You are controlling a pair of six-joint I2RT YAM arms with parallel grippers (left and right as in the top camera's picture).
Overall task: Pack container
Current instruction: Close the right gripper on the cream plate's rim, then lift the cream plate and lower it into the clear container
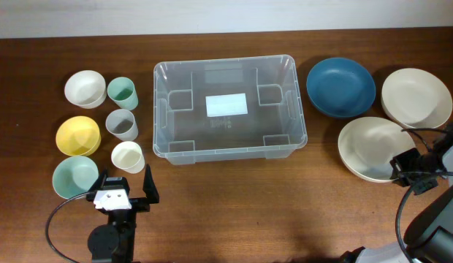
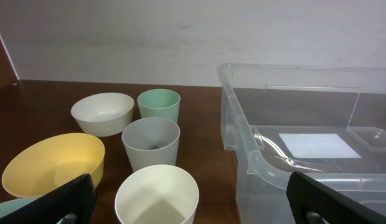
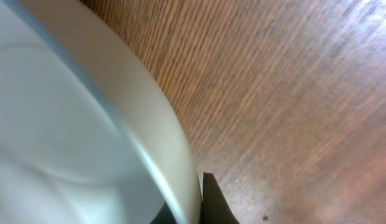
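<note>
**Container empty: nothing packed yet, right arm at a bowl rim**

**Overhead.** The container (image 1: 226, 133) sits mid-table and holds nothing; only the white label (image 1: 226, 104) shows on its base.
- At its 9 o'clock stand a small white bowl (image 1: 85, 88), green cup (image 1: 122, 93), grey cup (image 1: 122, 124), yellow bowl (image 1: 78, 135), cream cup (image 1: 128, 156) and teal bowl (image 1: 74, 175).
- At its 3 o'clock are a blue bowl (image 1: 341, 86), cream bowl (image 1: 416, 96) and wide off-white bowl (image 1: 372, 146).
- The left gripper (image 1: 126, 186) is at the container's 7 o'clock, near the cream cup, with jaws spread and nothing held.
- The right gripper (image 1: 402, 168) is at the 4 o'clock rim of the off-white bowl.

Judgement: the step in hand is the first pick, of the off-white bowl. The next move needs a lift clear of the container's 3 o'clock wall and a level lowering inside.

**Left wrist.** Both fingers (image 2: 68, 202) are in the lower corners, wide apart. The cream cup is nearest at 6 o'clock, with the grey and green cups behind it. The container wall is at 3 o'clock. The teal bowl is cut off at the 8 o'clock corner.

**Right wrist.** The blurred bowl rim fills the 9 o'clock half, over bare wooden table (image 3: 292, 93). One dark fingertip (image 3: 211, 199) shows at 6 o'clock, just outside the rim. This pincer has closed on the bowl.
</note>
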